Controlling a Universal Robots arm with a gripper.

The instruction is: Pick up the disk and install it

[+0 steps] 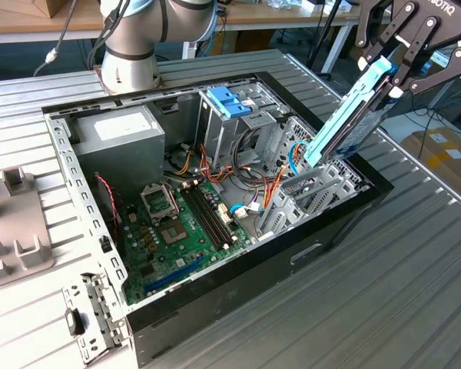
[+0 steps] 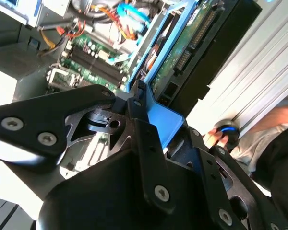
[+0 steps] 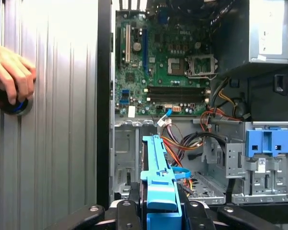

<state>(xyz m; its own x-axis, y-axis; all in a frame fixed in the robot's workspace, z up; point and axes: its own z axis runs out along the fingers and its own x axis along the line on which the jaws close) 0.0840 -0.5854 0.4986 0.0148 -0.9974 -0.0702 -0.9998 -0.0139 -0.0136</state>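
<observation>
— Where is the disk sitting?
— Your tool (image 1: 386, 71) is clamping the disk (image 1: 344, 127) by its top edge. It is tilting, with its lower edge hanging just inside the open case (image 1: 330, 231), beside the wall.
— Any room?
— Cables (image 1: 273, 181) are crowding the inner side, and bare surface (image 1: 415, 261) is lying outside.

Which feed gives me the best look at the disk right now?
The exterior view: the disk hangs tilted in the claw over the open case. The second wrist view shows its circuit-board side close up; the first wrist view shows it edge-on.
</observation>
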